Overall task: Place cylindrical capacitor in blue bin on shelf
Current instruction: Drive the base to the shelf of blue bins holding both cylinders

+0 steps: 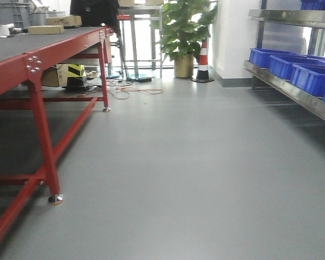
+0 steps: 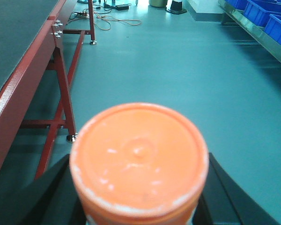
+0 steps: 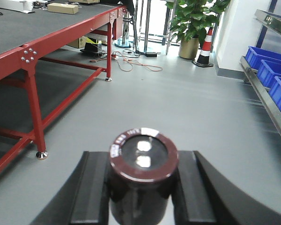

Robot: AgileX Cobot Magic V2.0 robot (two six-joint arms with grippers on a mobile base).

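Gripping cylindrical capacitor (image 3: 143, 157) | right hand (image 3: 141, 190) | maroon body, shiny top

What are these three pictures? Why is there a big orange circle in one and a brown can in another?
They come from a rolling robot with two arms. The front camera looks down a room: a red table with cardboard boxes on the left, a steel shelf with blue bins on the right. The other two cameras sit on the wrists. The left gripper holds an orange-lidded container. The right gripper holds the cylindrical capacitor, an electronic part meant for a blue bin.
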